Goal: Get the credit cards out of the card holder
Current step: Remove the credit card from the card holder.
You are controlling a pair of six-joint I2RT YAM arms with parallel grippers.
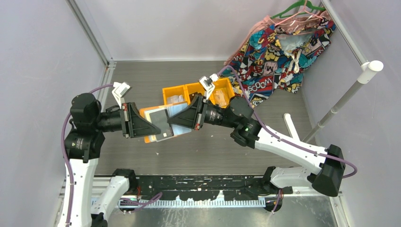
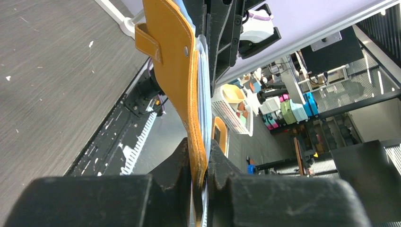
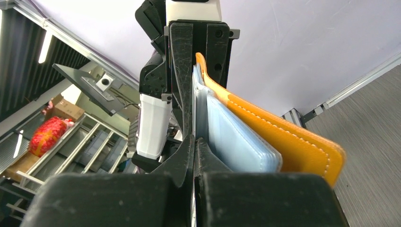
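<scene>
The orange card holder point(image 1: 143, 112) is held open in mid-air over the table between both grippers. My left gripper point(image 1: 156, 126) is shut on its orange cover and pale blue pockets; in the left wrist view the cover point(image 2: 175, 61) and its small tab point(image 2: 147, 43) rise edge-on from between my jaws point(image 2: 198, 144). My right gripper point(image 1: 170, 120) is shut on a thin sheet at the edge of a dark grey credit card point(image 1: 162, 120). In the right wrist view my jaws point(image 3: 195, 142) pinch that thin edge, with the blue pockets point(image 3: 236, 142) and orange cover point(image 3: 293, 142) just to the right.
Orange bin trays point(image 1: 189, 92) holding small items stand just behind the grippers. A colourful patterned garment point(image 1: 279, 52) on hangers lies at the back right. A white pole point(image 1: 347, 94) leans at the right, with a white piece point(image 1: 291, 124) on the table near it.
</scene>
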